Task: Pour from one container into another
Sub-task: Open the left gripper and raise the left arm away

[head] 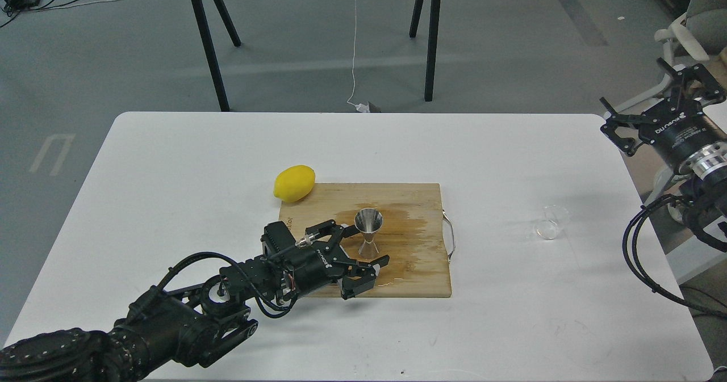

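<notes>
The steel jigger point(368, 231) stands upright on the wet wooden cutting board point(420, 200), near its middle. My left gripper point(370, 244) is open over the board's middle. Its two fingers are spread on either side of the jigger's base, and neither visibly grips it. The small clear cup point(550, 223) sits alone on the white table to the right of the board; I cannot tell whether it is upright or tipped. My right gripper point(630, 82) hangs open and empty above the table's far right edge, well away from the cup.
A yellow lemon point(294, 183) rests against the board's back left corner. The board has a metal handle point(450, 237) on its right side and a spill across its surface. The white table point(170, 166) ends at every side; a chair stands beyond the right edge.
</notes>
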Robot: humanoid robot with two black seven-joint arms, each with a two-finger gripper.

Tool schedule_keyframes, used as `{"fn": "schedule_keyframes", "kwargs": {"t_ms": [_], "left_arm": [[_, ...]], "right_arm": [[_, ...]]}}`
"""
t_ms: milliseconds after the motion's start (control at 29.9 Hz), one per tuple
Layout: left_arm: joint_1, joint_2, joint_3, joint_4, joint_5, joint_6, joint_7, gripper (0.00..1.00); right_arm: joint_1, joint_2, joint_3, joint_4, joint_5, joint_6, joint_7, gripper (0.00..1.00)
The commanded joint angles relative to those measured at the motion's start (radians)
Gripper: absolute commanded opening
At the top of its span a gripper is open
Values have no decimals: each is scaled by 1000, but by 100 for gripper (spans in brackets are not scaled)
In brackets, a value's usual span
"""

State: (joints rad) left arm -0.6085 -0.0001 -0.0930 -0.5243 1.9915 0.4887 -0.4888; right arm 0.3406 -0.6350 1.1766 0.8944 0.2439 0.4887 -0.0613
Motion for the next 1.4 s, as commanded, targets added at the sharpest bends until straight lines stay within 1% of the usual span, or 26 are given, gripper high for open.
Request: {"fn": "schedule_keyframes", "kwargs": {"t_ms": [0,368,736,803,903,970,1070,1137,1271,1304,1371], "left_arm": [[12,0,3,3,0,0,0,89],[30,0,-13,-3,-5,0,0,89],[29,159,-37,-59,-8,0,0,89],[29,187,-37,-88,-8,0,0,89],[35,287,-40,-173,-16,0,0,89],[30,380,-57,-252,-57,0,0,89],[-11,543,-100,-341,-256,0,0,89],[-65,630,-116,-365,-417,0,0,89],[-138,703,-174,-368,-699,0,0,90],[-146,713,-204,-364,-788,-144,0,90],[-146,718,-255,-362,-926,-377,0,91]], "right_arm": [[0,0,0,0,0,0,0,99],[0,2,15,6,6,0,1,99],[0,3,31,8,8,0,1,99],[0,2,32,6,8,0,1,99],[0,2,43,6,8,0,1,99],[0,0,46,6,8,0,1,99],[-2,3,63,5,8,0,5,99],[-2,6,84,0,9,0,5,99],[5,18,95,11,12,0,3,99],[12,21,97,20,14,0,3,99],[32,21,106,63,37,0,-2,98]]}}
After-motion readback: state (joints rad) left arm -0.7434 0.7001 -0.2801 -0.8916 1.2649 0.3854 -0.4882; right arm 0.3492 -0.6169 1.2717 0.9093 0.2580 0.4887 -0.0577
